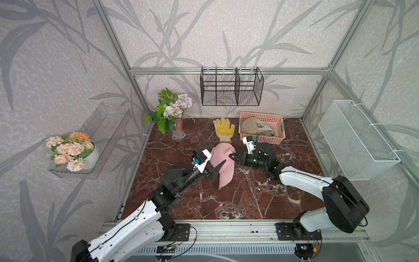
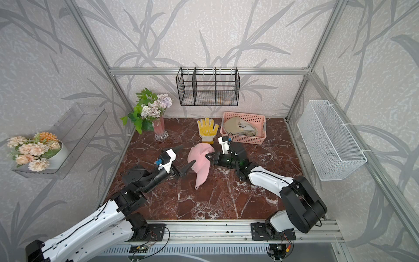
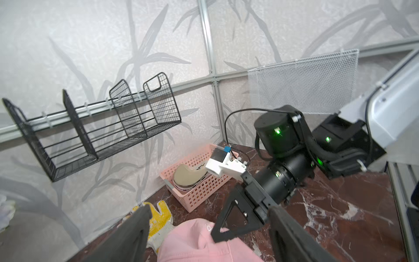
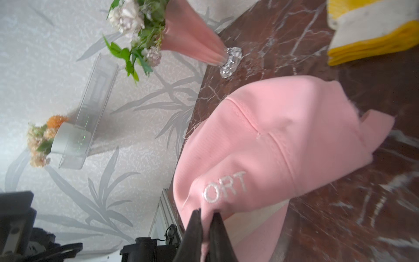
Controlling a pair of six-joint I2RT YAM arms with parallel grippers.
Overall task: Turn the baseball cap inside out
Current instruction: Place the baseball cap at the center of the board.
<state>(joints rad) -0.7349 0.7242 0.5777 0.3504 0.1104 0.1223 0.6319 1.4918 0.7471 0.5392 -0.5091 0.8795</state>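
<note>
and here's the baseball cap, pink, lying around the middle of the marble table, crown toward the back wall, brim pointing at the front rail; it sits right between the two arms. the right gripper is clamped down on it; jaws nearly together, a fold of pink fabric pinched between them, just beside the white stitched letters reading "ort", close to where crown meets brim; in both top views that gripper comes in low from the right with its tips at the cap's right edge.

over on the other side, the left gripper is spread wide with nothing in it; one finger angles up beside the crown, the other overlaps the cap's left edge in both top views; in the left wrist view the pink crown shows low between the spread fingers; whether either one actually touches the cloth, i cannot tell.

around them: a yellow glove lies flat just behind the cap, cuff just beside the crown; a pink basket with a beige cap in it sits at the back right, near the right wrist; a vase of flowers stands at the back left, well apart
</note>
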